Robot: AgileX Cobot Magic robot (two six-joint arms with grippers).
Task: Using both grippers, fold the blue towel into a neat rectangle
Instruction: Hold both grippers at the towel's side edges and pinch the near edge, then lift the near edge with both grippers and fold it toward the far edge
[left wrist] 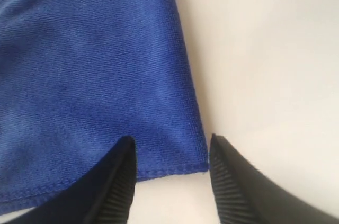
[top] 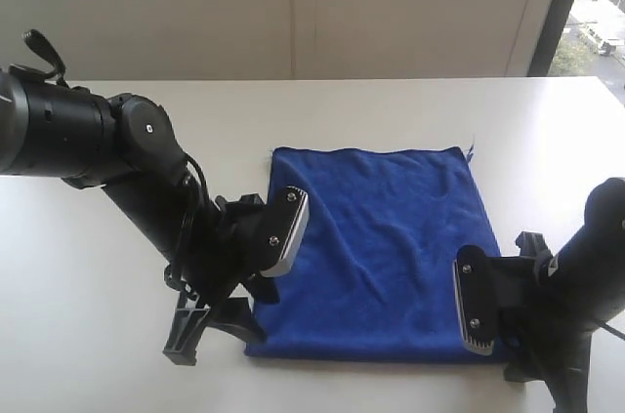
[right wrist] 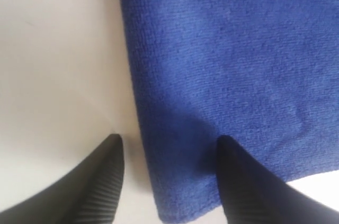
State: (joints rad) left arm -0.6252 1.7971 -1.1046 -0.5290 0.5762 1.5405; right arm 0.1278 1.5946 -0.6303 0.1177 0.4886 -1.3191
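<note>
The blue towel (top: 381, 227) lies spread flat on the white table (top: 410, 105), with slight wrinkles near its middle. My left gripper (top: 232, 301) hovers open at the towel's near left corner. In the left wrist view that gripper (left wrist: 172, 139) straddles the hemmed corner of the towel (left wrist: 90, 60), one finger over cloth and one over bare table. My right gripper (top: 503, 350) stands open at the near right corner. In the right wrist view it (right wrist: 168, 138) brackets the towel's (right wrist: 238, 49) side edge, one finger over cloth. Neither gripper holds anything.
A pale wall (top: 293, 3) runs behind the table's far edge, and a window (top: 596, 3) shows at the back right. Bare tabletop lies to the left of the towel (top: 88, 267) and beyond it.
</note>
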